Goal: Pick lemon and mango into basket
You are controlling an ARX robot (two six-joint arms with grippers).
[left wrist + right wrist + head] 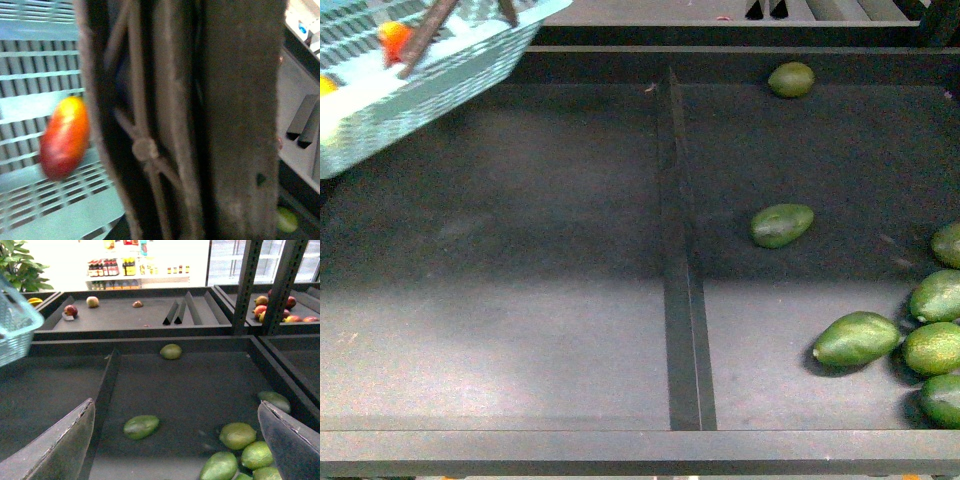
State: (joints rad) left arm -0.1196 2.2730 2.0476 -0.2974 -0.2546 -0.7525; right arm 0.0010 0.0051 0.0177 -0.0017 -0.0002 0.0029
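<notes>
**Basket aloft, right jaws spread over green avocados**

Front: aqua slotted basket [415,85] hangs tilted over the bin's far left corner, apparently to receive fruit; no lemon identifiable.

Left wrist: brown ribbed handle [200,120] fills the view; finger state cannot be told. A smooth red-yellow mango [65,137] lies inside.

Right wrist: right gripper [175,440] spread, empty, above a green avocado [141,426].

At least eight green avocados [781,225] lie right of the divider [682,300]. One aqua basket [430,75] hangs left of the divider, holding one red-orange mango [65,137] and one yellow fruit [326,86].
</notes>
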